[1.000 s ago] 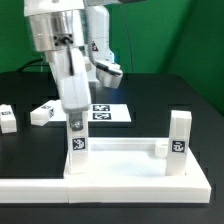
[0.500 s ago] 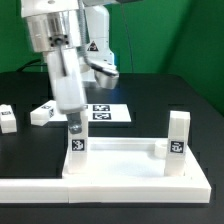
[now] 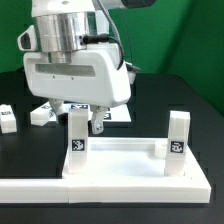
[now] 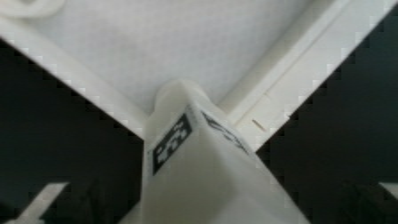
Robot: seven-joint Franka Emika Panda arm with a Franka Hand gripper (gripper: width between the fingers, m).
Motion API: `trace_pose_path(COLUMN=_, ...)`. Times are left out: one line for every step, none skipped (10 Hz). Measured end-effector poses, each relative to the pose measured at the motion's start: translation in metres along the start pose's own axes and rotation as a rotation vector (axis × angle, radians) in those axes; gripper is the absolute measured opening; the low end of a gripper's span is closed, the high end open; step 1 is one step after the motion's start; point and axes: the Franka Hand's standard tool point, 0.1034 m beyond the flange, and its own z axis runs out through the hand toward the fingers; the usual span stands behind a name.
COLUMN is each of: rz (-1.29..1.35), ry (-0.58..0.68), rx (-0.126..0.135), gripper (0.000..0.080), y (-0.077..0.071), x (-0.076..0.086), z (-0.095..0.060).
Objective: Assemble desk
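The desk top lies flat at the front, a white rimmed tray with two tagged legs standing up in its corners. One leg is at the exterior view's left, the other at its right. My gripper hangs over the left leg, its wide hand facing the camera. One finger shows just right of the leg; the other shows just left of it. In the wrist view the leg fills the middle, the tray lies beyond it, and a finger stands apart from it.
Two loose white legs lie on the black table at the exterior view's left. The marker board lies behind the gripper. A long white border bar runs along the front under the desk top.
The hand has turned well under a quarter turn over the left leg, from narrow side-on towards broadside. The leg stands in the same corner.
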Motion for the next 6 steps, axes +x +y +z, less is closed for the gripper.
trace_pose_path(rz=-0.129, ry=0.003, rx=-0.012, gripper=0.0649, y=0.0001, x=-0.0003, z=0.0001)
trace_pose_path(rz=-0.348, ry=0.003, rx=-0.031, gripper=0.0649, y=-0.0013, x=-0.0023, z=0.0011)
trace_pose_path(rz=-0.549, ry=-0.004, rx=-0.031, gripper=0.0649, y=0.0007, x=-0.0017, z=0.0022)
trace_pose_path(rz=-0.482, ry=-0.002, rx=-0.030, gripper=0.0649, y=0.0010, x=-0.0011, z=0.0019)
trace_pose_path(rz=-0.463, ry=-0.002, rx=-0.030, gripper=0.0649, y=0.0009, x=-0.0011, z=0.0019)
trace_pose_path(rz=-0.447, ry=-0.001, rx=-0.030, gripper=0.0531, y=0.0010, x=-0.0010, z=0.0019)
